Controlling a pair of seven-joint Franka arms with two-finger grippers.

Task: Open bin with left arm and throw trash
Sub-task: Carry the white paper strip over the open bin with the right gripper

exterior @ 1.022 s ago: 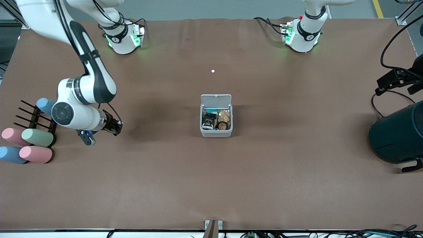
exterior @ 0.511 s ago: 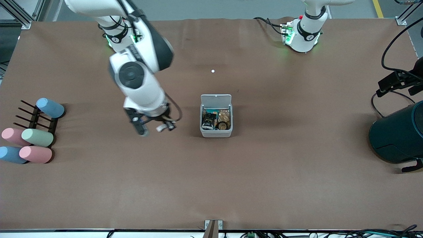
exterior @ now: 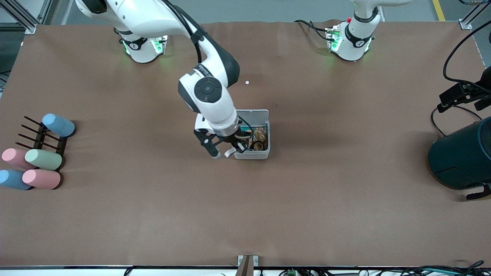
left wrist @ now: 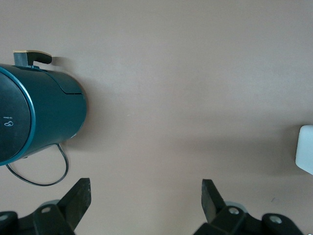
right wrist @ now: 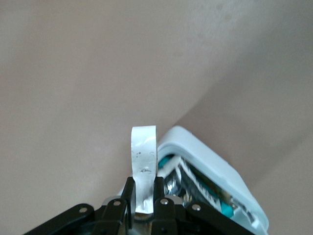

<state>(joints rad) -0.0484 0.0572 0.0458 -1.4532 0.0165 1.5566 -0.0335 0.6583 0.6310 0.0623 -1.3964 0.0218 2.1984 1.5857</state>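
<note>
The white-grey bin stands mid-table with its lid open. A black tape ring and a brown crumpled piece lie in it. My right gripper hangs over the bin's edge toward the right arm's end, shut on the curled white strip. In the right wrist view the strip sticks out between the shut fingers of the gripper, beside the bin's rim and the crumpled black wrapper. My left gripper is open and empty, high over bare table; the bin's corner shows.
A large dark teal round container stands at the left arm's end and also shows in the left wrist view. Pastel cylinders lie on a black rack at the right arm's end. A tiny white dot lies near the bases.
My right arm has swung from beside the cylinder rack across the table to the bin, carrying the white strip. The bin has stayed open and still.
</note>
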